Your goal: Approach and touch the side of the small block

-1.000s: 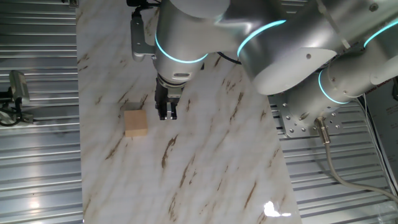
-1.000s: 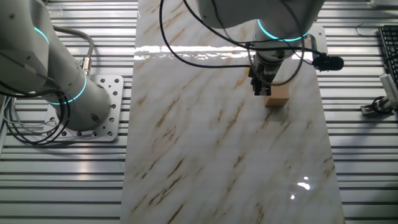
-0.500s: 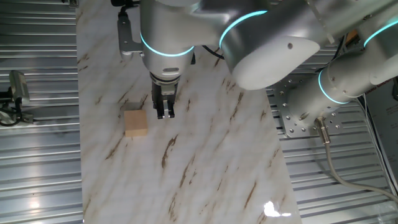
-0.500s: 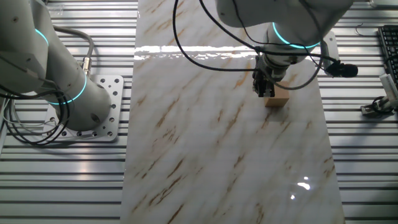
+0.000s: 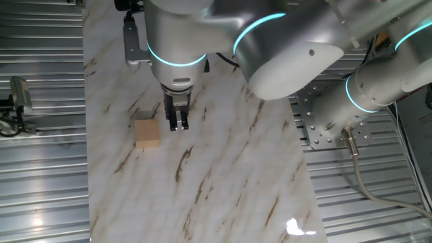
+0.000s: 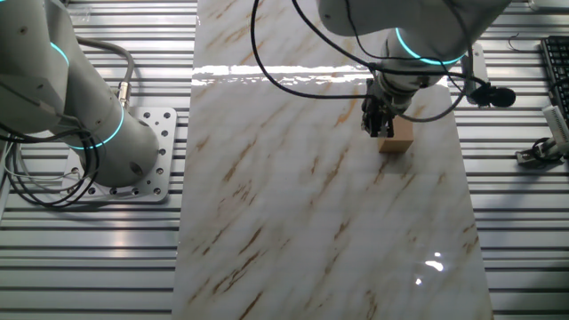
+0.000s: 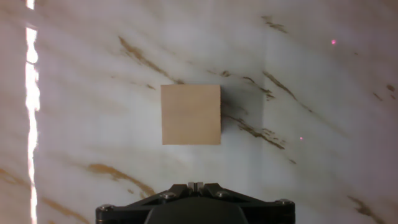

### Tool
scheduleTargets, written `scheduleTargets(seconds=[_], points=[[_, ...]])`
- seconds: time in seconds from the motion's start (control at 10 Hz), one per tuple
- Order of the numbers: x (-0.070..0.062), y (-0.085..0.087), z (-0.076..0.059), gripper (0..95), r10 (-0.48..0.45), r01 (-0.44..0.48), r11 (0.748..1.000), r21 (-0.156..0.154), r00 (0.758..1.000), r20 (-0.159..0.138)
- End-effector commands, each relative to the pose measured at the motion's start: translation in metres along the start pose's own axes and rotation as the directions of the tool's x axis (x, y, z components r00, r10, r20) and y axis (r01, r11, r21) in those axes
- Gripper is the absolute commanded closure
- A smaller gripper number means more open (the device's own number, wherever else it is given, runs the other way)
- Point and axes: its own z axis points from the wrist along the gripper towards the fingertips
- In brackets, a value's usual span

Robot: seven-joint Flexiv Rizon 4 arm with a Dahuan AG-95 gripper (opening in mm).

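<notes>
The small block (image 5: 147, 133) is a light tan wooden cube lying on the marble table top (image 5: 223, 175). It also shows in the other fixed view (image 6: 397, 136) and in the hand view (image 7: 191, 114), centred just ahead of the fingers. My gripper (image 5: 178, 125) is shut and empty, its black fingers pressed together, pointing down well above the table. It stands a short gap to the right of the block in one fixed view, not touching it. In the other fixed view the gripper (image 6: 373, 127) is close to the block's left side.
The marble slab is narrow, with ribbed metal floor on both sides. The arm's base (image 5: 331, 128) stands off the slab's right edge. A bracket (image 5: 17, 101) sits off the left edge. A second robot arm (image 6: 71, 107) stands at the left in the other fixed view.
The wrist and upper arm have swung a little left over the last second. The fingertips stay almost in place, close beside the block. The block has not moved.
</notes>
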Motion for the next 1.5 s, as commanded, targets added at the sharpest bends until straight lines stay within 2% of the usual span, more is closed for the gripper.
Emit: scheduleTargets(seconds=[0.1, 0.4, 0.5, 1.0, 1.3, 1.5], points=[[0.001, 0.000, 0.000, 95.0, 0.021, -0.021, 0.999, 0.029, 1.000, 0.005], [0.001, 0.000, 0.000, 95.0, 0.043, -0.044, 0.996, 0.072, 0.999, 0.011], [0.001, 0.000, 0.000, 95.0, 0.044, -0.044, 0.996, 0.074, 0.999, 0.012], [-0.001, 0.000, 0.003, 95.0, 0.050, -0.050, 0.997, 0.061, 0.999, 0.008], [-0.007, -0.001, 0.017, 95.0, 0.048, -0.049, 0.998, 0.051, 0.999, 0.020], [-0.009, 0.001, 0.021, 95.0, 0.049, -0.050, 0.998, 0.050, 0.998, 0.025]])
